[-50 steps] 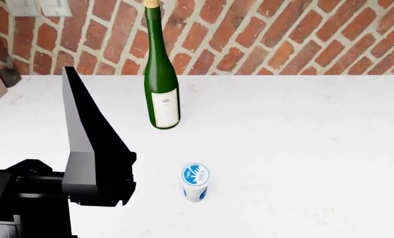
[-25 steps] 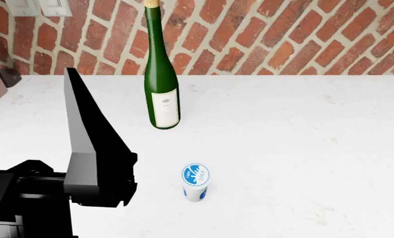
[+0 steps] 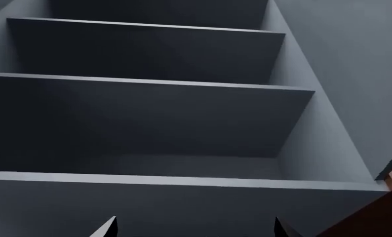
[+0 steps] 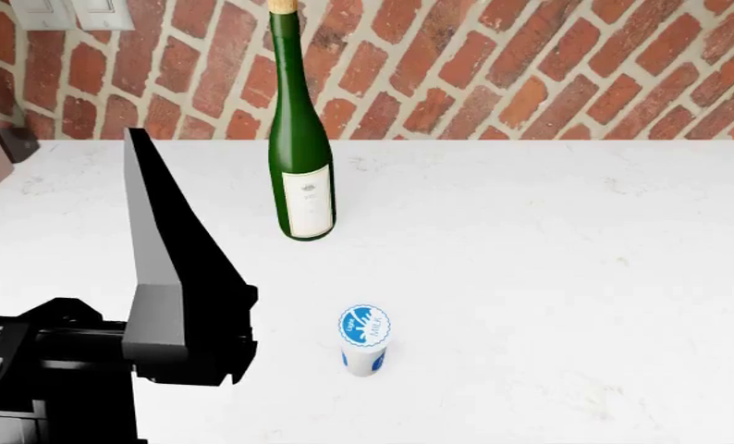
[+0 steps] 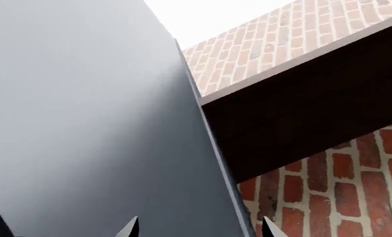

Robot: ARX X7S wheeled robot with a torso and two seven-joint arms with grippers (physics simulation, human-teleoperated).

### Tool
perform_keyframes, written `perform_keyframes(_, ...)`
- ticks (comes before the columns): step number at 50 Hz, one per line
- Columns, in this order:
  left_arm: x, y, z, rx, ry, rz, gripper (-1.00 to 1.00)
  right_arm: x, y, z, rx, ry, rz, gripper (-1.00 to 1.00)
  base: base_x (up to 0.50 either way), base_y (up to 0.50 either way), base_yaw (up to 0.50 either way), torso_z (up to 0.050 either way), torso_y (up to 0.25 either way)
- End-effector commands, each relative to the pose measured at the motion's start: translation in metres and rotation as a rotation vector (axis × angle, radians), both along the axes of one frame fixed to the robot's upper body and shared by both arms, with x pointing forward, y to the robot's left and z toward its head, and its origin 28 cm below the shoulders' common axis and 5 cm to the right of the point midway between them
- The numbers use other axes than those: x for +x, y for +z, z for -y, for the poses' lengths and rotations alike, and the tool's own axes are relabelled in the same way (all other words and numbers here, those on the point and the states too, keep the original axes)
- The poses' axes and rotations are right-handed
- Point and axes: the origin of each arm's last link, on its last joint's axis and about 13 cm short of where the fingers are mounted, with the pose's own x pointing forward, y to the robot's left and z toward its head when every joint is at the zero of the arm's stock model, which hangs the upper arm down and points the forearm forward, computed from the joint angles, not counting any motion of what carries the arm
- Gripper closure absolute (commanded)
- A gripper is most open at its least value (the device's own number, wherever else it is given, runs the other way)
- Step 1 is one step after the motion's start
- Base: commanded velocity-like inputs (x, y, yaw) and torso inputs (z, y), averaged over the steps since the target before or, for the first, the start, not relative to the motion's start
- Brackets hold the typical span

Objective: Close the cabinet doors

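In the left wrist view the cabinet stands open, its dark grey shelves bare. My left gripper faces the lowest shelf edge, open, with nothing between its fingertips. A brown panel shows at that frame's corner. The right wrist view is filled by a flat grey cabinet door, seen close, with its thin edge running beside the brown cabinet body. My right gripper is open, its tips straddling that edge's line. Whether either gripper touches anything is hidden.
In the head view a white counter runs to a brick wall. On it stand a green wine bottle and a small blue-and-white milk can. My black left arm rises at the left.
In the head view the left arm has edged slightly rightward. The bottle and the milk can have not moved.
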Motion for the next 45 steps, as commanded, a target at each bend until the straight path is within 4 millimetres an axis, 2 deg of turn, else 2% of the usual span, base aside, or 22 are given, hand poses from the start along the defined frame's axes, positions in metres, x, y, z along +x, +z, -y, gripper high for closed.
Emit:
perform_keyframes(1, 0.0, -0.001, 0.0, 0.003, -0.002, -0.002, -1.0, 0.011, 0.039, -0.017, -0.149, 0.004, 0.044, -1.0, 0.0, 0.0, 0.0, 0.0, 0.0)
perform_keyframes(12, 0.001, -0.002, 0.0, 0.002, -0.002, -0.002, -1.0, 0.028, 0.053, -0.038, -0.231, 0.016, 0.027, -1.0, 0.0, 0.0, 0.0, 0.004, 0.0)
perform_keyframes(22, 0.0, -0.002, 0.0, 0.001, -0.005, -0.003, -1.0, 0.051, 0.065, -0.043, -0.26, 0.004, 0.004, -1.0, 0.0, 0.0, 0.0, 0.003, 0.002)
perform_keyframes(24, -0.001, -0.001, 0.0, 0.0, -0.006, -0.002, -1.0, 0.061, 0.067, -0.045, -0.282, -0.007, -0.01, -1.0, 0.0, 0.0, 0.0, 0.005, 0.0)
perform_keyframes(32, -0.001, -0.002, -0.008, -0.001, 0.033, -0.002, -1.0, 0.127, 0.088, -0.05, -0.359, -0.089, -0.087, -1.0, 0.0, 0.0, 0.0, 0.001, 0.0)
perform_keyframes(41, 0.003, -0.001, -0.014, -0.011, 0.066, -0.005, -1.0, 0.177, 0.096, -0.046, -0.357, -0.146, -0.154, -1.0, 0.0, 0.0, 0.0, 0.001, 0.0)
perform_keyframes(45, 0.004, 0.001, -0.015, -0.017, 0.073, -0.003, -1.0, 0.201, 0.095, -0.052, -0.402, -0.17, -0.204, -1.0, 0.0, 0.0, 0.0, 0.002, 0.0)
